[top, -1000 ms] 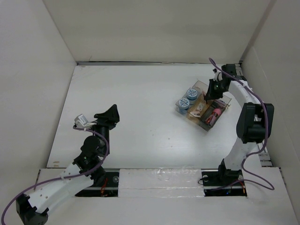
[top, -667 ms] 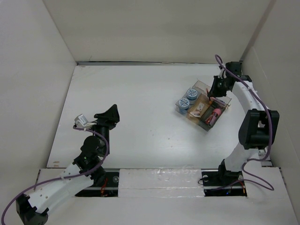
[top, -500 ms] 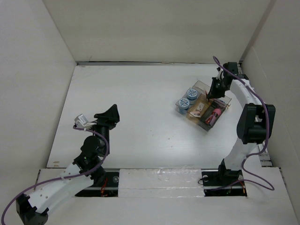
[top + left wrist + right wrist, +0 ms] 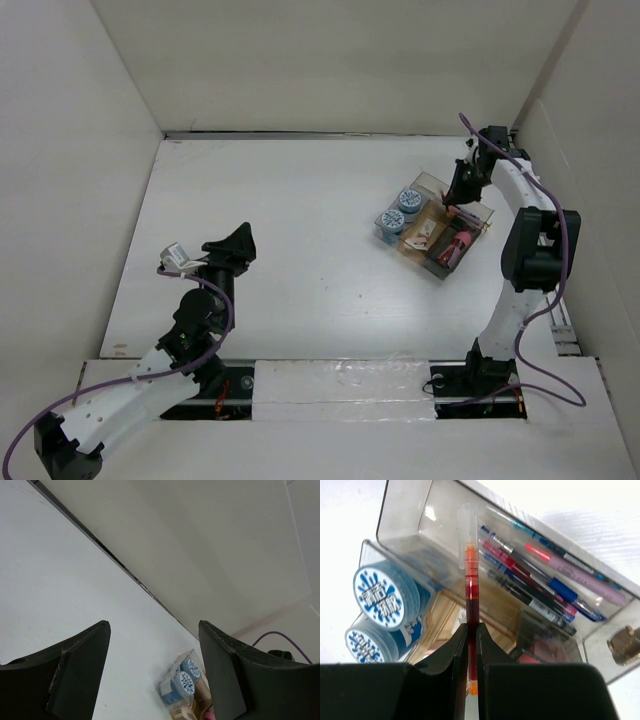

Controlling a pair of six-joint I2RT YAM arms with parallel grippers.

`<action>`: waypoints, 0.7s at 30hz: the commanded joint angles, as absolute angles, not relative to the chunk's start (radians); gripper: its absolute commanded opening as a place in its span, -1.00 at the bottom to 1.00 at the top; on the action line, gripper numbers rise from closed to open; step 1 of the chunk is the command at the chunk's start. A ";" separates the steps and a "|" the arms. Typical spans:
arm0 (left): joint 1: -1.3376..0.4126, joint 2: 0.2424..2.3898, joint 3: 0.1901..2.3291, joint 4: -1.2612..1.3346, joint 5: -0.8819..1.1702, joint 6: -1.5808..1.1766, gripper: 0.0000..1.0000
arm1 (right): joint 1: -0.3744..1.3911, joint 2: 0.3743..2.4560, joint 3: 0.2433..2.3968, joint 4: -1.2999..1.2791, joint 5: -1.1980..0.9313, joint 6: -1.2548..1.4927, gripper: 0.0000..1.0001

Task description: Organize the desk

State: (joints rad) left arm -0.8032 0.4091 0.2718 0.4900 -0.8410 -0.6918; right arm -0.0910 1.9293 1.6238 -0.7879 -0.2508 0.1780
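My right gripper (image 4: 472, 635) is shut on a red pen (image 4: 471, 590) with a clear cap, held above the clear compartment tray (image 4: 400, 510) at the far right of the white desk (image 4: 300, 230). The tray's long compartment holds several pens (image 4: 555, 575); another holds two blue-lidded rolls (image 4: 379, 591). In the top view the right gripper (image 4: 460, 195) hovers over the tray (image 4: 487, 214). My left gripper (image 4: 155, 675) is open and empty, raised over the desk at the left (image 4: 232, 245).
White walls enclose the desk on three sides. A brass-coloured item (image 4: 624, 642) lies beside the tray's corner. The tray also shows in the left wrist view (image 4: 182, 677). A purple cable (image 4: 545, 350) runs along the right arm.
The right wrist has shifted slightly over the tray, back and forth near its far end, still holding the pen. The left arm has not moved.
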 commanded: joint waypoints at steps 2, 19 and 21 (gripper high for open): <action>-0.805 0.399 0.285 0.531 -0.844 -0.686 0.34 | -0.092 1.976 1.706 -0.827 -0.247 0.195 -1.00; -0.805 0.434 0.288 0.538 -0.848 -0.681 0.34 | -0.080 1.968 1.824 -0.793 0.084 0.293 -0.38; -0.805 0.437 0.290 0.540 -0.850 -0.681 0.34 | -0.054 1.944 1.812 -0.772 0.123 0.299 -0.32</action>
